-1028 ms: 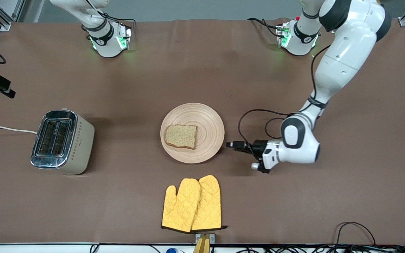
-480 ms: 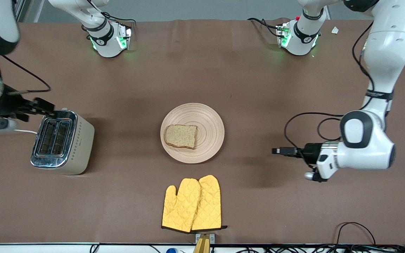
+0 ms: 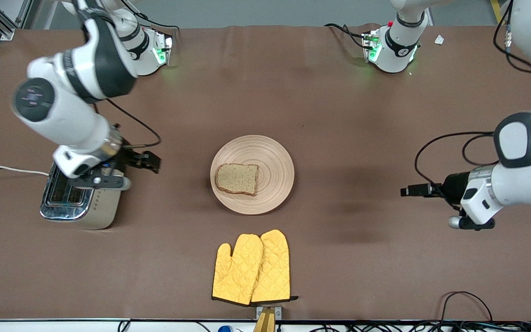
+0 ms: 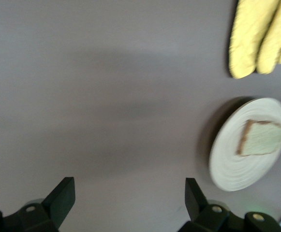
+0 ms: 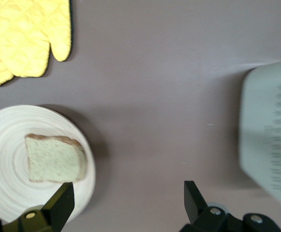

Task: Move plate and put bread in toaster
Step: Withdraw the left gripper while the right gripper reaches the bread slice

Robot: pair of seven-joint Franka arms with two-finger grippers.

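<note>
1. Right pincer (image 3: 152, 162) hanging with fingers spread wide and nothing held, high over the tabletop beside the boxy chrome-topped, cream-sided two-slot toaster (image 3: 81, 203), on the toaster's side facing the round pale wooden plate (image 3: 272, 159) with ring grooves.
2. Left pincer (image 3: 408, 190) likewise wide and empty, high over the bare brown tabletop (image 3: 339, 115), well apart from the plate toward the left arm's end.
3. Square slice of brownish wholegrain bread (image 3: 237, 178) lying flat on the plate, off-centre toward the toaster.
4. Plate resting mid-tabletop, well apart from the toaster; pair of yellow quilted oven mitts (image 3: 251, 267) lying nearer the front camera than the plate.
5. Toaster upright on its base, slots facing up, partly covered in the front view by the right arm's wrist.
6. Step in hand, by judgement: plate apparently placed already, bread not yet picked up; right arm seemingly the one positioned for it.
7. Next move likely calling for: right pincer travelling from beside the toaster to over the plate, lowering around the slice's edges, closing gently on soft bread, then turning it edge-down for a slot.
</note>
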